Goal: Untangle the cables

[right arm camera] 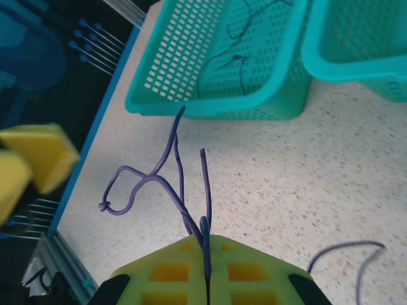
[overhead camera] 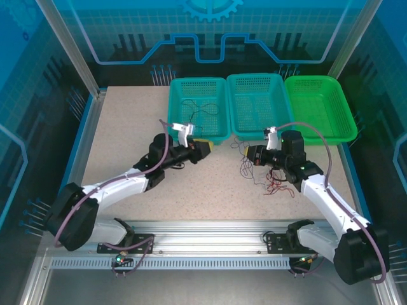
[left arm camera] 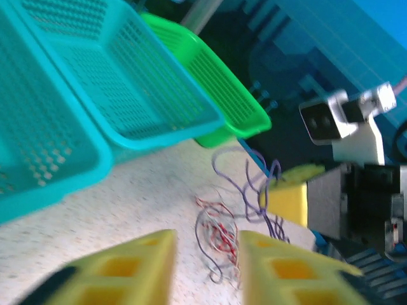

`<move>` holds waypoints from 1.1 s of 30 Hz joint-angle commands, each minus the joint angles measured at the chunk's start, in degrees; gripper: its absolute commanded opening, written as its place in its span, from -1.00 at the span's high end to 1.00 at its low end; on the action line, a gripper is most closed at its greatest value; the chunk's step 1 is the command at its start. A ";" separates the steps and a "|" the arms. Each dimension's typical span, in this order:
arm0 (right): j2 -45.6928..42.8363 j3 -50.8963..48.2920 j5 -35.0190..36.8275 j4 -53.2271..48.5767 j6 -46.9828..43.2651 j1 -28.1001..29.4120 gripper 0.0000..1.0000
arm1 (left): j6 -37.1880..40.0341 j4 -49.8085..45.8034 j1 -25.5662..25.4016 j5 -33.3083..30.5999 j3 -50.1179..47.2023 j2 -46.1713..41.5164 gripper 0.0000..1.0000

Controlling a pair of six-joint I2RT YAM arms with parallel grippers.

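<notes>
**While One Strand Is Clamped: Where the Cables Lie From Each Gripper**

Because the right gripper (right arm camera: 205,249) has its pads pressed together on a dark strand (right arm camera: 177,171), the coming move turns on that strand's line. The strand leaves the pads and runs straight ahead of the fingers, looping once, toward the wall of the left teal basket (right arm camera: 191,70).

The left gripper (left arm camera: 206,267) is partly open and holds nothing. In its wrist view the tangle of cables (left arm camera: 219,235), red and dark, lies on the table (left arm camera: 127,197) directly ahead, framed between its fingers. In the top view the tangle sits just beside the right gripper on its near side, so the right arm is nearer. The left gripper faces it from well apart.

One loose cable (overhead camera: 205,112) lies inside the left teal basket. Judgement: the basket fronts limit any pull toward the far side, while the table between the grippers offers room to draw the strand out.
</notes>
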 commanded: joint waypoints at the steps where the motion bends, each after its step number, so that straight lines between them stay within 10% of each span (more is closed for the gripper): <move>1: 1.00 1.33 -4.58 4.41 1.24 1.17 0.90 | -3.18 7.67 -0.82 5.90 1.15 4.21 -0.18; 17: 3.14 5.06 -9.53 6.91 8.13 4.52 0.91 | -21.57 41.09 -3.60 7.47 4.75 21.63 -0.15; 20: 3.19 5.07 -9.53 6.55 7.72 5.47 0.91 | -20.54 39.64 -3.78 7.01 5.70 21.54 -0.05; 26: 2.08 4.37 -5.75 4.63 6.45 5.80 0.90 | -15.51 32.46 -4.06 3.99 5.08 17.87 1.00; 30: -0.77 5.33 18.23 -11.39 3.41 4.12 0.89 | -9.65 21.86 -2.46 -1.30 1.65 9.59 1.00; 33: -1.66 2.81 19.73 -15.90 4.15 -4.78 0.90 | -3.63 7.69 -0.41 -6.23 -0.10 0.89 1.00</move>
